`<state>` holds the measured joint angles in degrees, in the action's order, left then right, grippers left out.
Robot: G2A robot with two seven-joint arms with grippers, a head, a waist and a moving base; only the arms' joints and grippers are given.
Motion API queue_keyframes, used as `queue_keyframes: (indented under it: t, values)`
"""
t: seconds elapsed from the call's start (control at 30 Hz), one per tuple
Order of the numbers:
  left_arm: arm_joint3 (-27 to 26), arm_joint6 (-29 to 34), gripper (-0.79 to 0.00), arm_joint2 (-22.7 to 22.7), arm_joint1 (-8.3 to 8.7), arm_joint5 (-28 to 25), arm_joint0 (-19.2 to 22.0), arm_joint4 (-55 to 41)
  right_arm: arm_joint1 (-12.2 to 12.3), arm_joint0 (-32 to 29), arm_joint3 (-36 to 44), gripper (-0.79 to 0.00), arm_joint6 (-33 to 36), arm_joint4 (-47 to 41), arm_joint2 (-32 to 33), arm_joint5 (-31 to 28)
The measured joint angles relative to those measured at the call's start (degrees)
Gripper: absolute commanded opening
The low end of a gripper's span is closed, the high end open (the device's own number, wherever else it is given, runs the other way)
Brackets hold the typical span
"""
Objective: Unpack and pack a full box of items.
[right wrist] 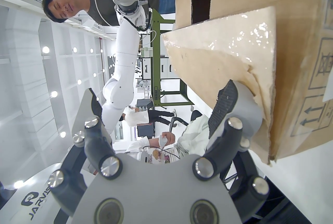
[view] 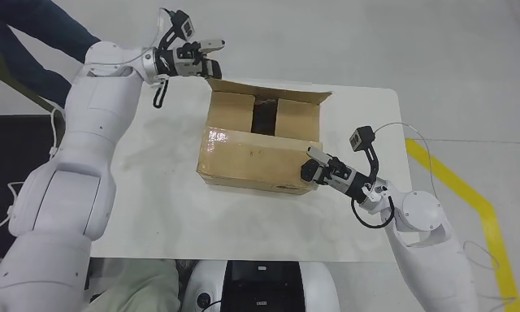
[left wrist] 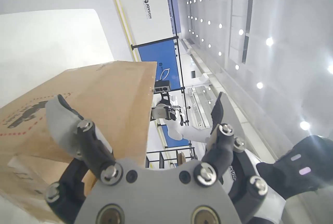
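**Evidently at the flap-closing stage of packing**

The box [view: 231, 113] stands on the table [view: 154, 158] between the two tools, each of which sits at one of its corners. The left gripper [view: 215, 58] has its fingers spread wide and holds nothing. One finger [left wrist: 61, 115] lies against the cardboard wall, and the other is out in free air away from the box. The right gripper [right wrist: 159, 91] is likewise spread and empty at the opposite corner. One of its pads [right wrist: 225, 102] touches the torn edge of the glossy taped flap [right wrist: 221, 40], which stands just ahead of it.

The outer flaps look lifted, while the two inner flaps [view: 296, 117] lie nearly shut with a dark slit between them. What is packed below cannot be made out. My reading is that the box is not yet fully closed.

The next move probably calls for pushing the long flap inward, over the top of the box. The opposite outer flap would also have to be folded shut. The box is held by nothing, so a one-sided push may slide it across the table.
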<state>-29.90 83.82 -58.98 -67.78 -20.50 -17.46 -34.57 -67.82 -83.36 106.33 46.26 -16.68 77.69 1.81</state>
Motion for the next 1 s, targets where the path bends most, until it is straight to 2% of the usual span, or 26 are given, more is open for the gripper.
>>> queue_keyframes:
  t: [0.27, 0.4, 0.7, 1.0]
  values:
    - [-7.8, 3.9, 0.000, -1.8, 2.75, 3.9, -4.3, 0.9, 0.0, 0.0, 0.0, 0.000, 0.0, 0.0, 0.0, 0.0]
    - [-10.4, 4.2, 0.000, -1.5, 3.93, 4.2, -6.1, 2.2, 0.0, 0.0, 0.0, 0.000, 0.0, 0.0, 0.0, 0.0]
    - [-12.5, 4.2, 0.000, 0.4, 6.10, 4.2, -7.9, 2.3, 0.0, 0.8, 0.8, 0.000, -2.4, -1.1, 0.0, -0.4]
    - [-13.4, 4.2, 0.000, 1.5, 7.13, 4.2, -7.9, 1.4, -0.3, 5.8, -2.3, 0.000, -7.6, -2.0, 0.0, 0.5]
